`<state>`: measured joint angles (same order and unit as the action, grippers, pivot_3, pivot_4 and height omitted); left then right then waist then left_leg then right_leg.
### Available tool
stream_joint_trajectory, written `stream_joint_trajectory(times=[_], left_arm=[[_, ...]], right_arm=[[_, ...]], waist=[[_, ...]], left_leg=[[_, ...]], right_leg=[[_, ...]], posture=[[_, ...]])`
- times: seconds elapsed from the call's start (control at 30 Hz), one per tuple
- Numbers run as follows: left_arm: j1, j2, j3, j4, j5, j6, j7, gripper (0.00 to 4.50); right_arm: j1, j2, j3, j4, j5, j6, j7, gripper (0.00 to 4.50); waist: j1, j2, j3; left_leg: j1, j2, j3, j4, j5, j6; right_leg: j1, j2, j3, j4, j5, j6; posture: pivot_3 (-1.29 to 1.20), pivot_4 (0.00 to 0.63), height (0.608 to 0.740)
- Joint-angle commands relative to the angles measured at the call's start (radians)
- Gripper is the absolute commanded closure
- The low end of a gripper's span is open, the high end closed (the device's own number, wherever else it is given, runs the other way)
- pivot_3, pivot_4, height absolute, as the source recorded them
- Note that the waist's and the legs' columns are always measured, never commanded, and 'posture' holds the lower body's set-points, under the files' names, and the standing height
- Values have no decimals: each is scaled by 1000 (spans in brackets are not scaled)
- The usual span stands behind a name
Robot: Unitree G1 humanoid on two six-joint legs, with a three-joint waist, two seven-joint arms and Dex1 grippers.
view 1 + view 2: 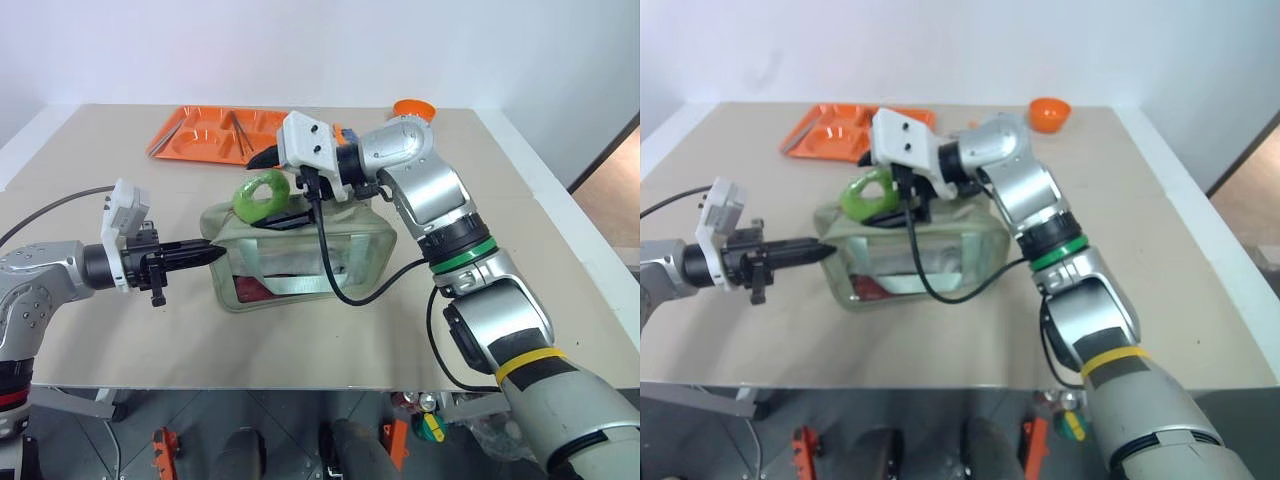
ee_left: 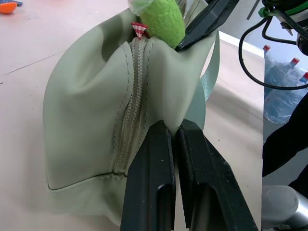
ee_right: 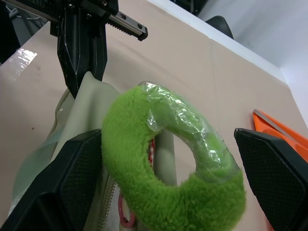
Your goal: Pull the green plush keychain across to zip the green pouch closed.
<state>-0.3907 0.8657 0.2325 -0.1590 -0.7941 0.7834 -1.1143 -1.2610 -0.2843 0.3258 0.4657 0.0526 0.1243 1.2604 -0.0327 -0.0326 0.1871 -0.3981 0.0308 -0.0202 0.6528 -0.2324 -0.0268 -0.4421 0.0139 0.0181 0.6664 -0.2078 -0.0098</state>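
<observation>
The green pouch stands on the table with its zipper on top and its clear window facing me. My left gripper is shut on the fabric at the pouch's left end, pinching it beside the zipper. The green plush keychain, a fuzzy lime ring, stands up from the zipper near that end. My right gripper is open, one black finger on either side of the plush, not clamped on it.
An orange tray lies at the back left of the table and an orange bowl at the back right. The right arm's black cable hangs in front of the pouch. Water bottles stand on the floor beyond the table edge.
</observation>
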Motion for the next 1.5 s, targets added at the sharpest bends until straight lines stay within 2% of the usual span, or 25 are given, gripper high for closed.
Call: stream_joint_trajectory(times=[0.03, 0.07, 0.1, 0.13, 0.47, 0.5, 0.8, 1.07, 1.33, 1.5], left_arm=[[-16, 3, 25, -22, -15, -14, 1, 4500], [-17, 2, 24, -21, -15, -15, 1, 4500], [-17, 2, 24, -21, -15, -15, 1, 4500], [-17, 2, 24, -21, -15, -15, 1, 4500], [-17, -2, 17, -19, -14, -14, 2, 4500], [-18, -3, 16, -17, -14, -14, 2, 4500], [-39, -11, 5, 6, -10, -12, -4, 4500], [-43, -20, -3, 16, -7, -10, -10, 4500], [-48, -26, -14, 24, -4, -12, -13, 4500], [-47, -24, -14, 24, -5, -13, -15, 4500]], right_arm=[[-8, -7, -2, -25, -3, -9, 13, 11], [-7, -7, -2, -25, -3, -10, 14, 11], [-7, -8, -2, -25, -3, -10, 15, 588], [-6, -9, -3, -26, -2, -10, 16, 826], [-10, -13, -10, -5, -18, -30, 8, 4232], [-11, -14, -11, -2, -19, -30, 8, 4425], [-31, -53, -36, -11, -4, -1, 32, 4425], [-34, -194, -106, -116, 80, 132, 115, 4425], [63, -350, -106, -217, 79, 148, 164, 4425], [70, -417, -109, -245, 85, 143, 198, 4425]], waist=[[0, 0, 0], [0, 0, 0], [0, 0, 0], [0, 0, 0], [0, 0, 0], [0, 0, 0], [1, 0, 0], [2, 0, 0], [8, 0, 0], [7, 0, 0]], left_leg=[[0, 0, 0, 0, 0, 0], [0, 0, 0, 0, 0, 0], [0, 0, 0, 0, 0, 0], [0, 0, 0, 0, 0, 0], [0, 0, 0, 0, 0, 0], [0, 0, 0, 0, 0, 0], [0, 0, 0, 0, 0, 0], [0, -1, 0, 0, 0, 0], [0, -2, 0, 0, 0, 0], [0, -1, 1, 0, 0, 0]], right_leg=[[0, 0, 0, 0, 0, 0], [0, 0, 0, 0, 0, 0], [0, 0, 0, 0, 0, 0], [0, 0, 0, 0, 0, 0], [0, 0, 0, 0, 0, 0], [0, 0, 0, 0, 0, 0], [0, 0, 0, 0, 0, 0], [0, -1, 0, 0, 0, 1], [0, -1, 0, -1, 0, 1], [0, -1, 1, -1, -1, 1]], posture=[[0, 150, 740], [0, 150, 740], [0, 150, 740], [0, 150, 740], [0, 150, 740], [0, 150, 740], [0, 150, 740], [0, 150, 740], [0, 150, 740], [0, 150, 740]])
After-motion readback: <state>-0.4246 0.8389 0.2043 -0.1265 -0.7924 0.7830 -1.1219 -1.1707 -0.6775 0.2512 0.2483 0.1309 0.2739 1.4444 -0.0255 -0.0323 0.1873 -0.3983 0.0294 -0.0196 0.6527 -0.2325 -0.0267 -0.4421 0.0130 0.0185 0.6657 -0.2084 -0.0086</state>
